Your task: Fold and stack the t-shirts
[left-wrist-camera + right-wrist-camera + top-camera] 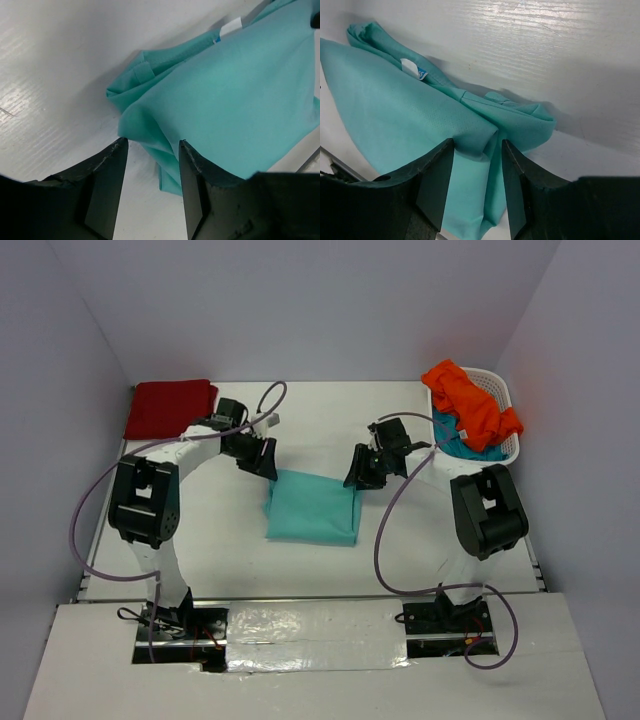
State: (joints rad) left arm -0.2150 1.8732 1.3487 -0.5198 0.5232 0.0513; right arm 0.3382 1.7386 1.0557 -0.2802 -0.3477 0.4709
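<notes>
Currently the mint-aqua t-shirt point(312, 508) is laid folded at frame centre on the bench point(230, 560). The left end effector point(266, 462) and right end effector point(362, 476) are seen released at its upper corners. Regrasping and stacking onto the dark red t-shirt point(170, 407), upper left, is judged the next move.

The mint-aqua t-shirt point(313, 508) at the frame's centre is soft matt cloth with a fine knit. The table point(330, 430) looks faintly glossy and finely ridged; the basket point(500, 388) at upper right is white plastic mesh.
</notes>
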